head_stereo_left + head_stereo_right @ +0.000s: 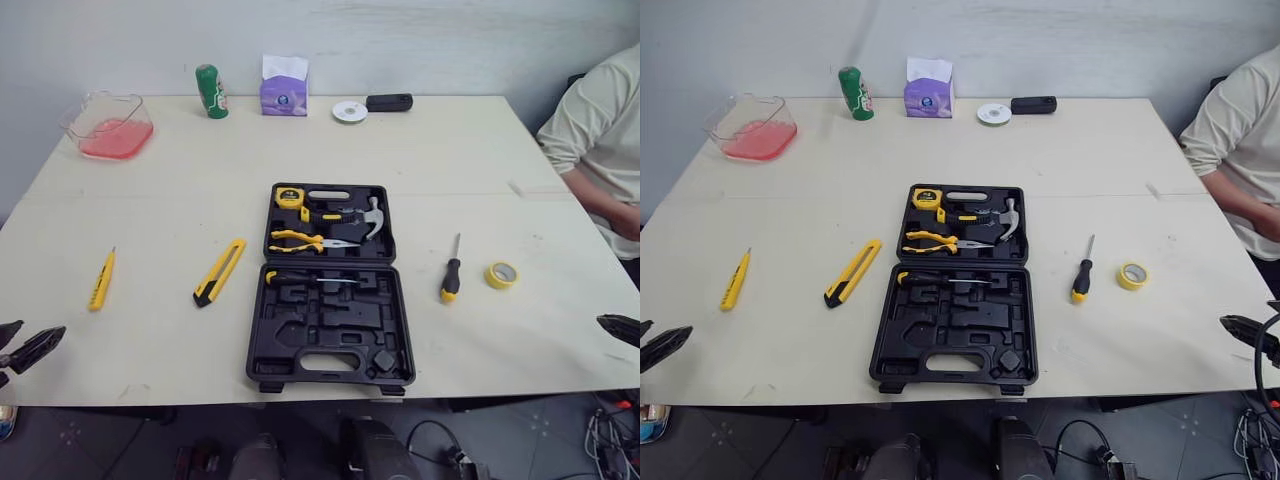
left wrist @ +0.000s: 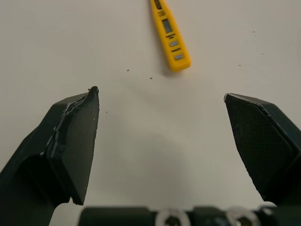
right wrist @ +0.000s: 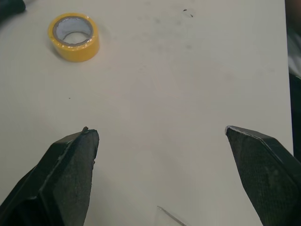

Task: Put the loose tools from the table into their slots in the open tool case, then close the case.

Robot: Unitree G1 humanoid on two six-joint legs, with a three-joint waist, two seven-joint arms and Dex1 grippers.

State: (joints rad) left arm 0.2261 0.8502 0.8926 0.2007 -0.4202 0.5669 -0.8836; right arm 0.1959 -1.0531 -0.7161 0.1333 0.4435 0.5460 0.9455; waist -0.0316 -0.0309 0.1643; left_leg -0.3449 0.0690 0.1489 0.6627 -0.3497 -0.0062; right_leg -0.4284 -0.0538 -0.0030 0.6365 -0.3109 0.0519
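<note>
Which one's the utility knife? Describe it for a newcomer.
Start at the open black plastic tool case on the pale table. Just to the robot's left lies the flat yellow-and-black utility knife. It is wider than the slim yellow tester pen farther left.

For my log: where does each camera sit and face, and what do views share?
Left wrist view: down along the open left gripper at the slim yellow tester pen.
Right wrist view: along the open right gripper at the yellow tape roll.
Eye views: head-mounted, facing forward-down over the pale table and open black plastic tool case; both grippers' tips at the edges.
Shared: pen and tape show there too.
</note>
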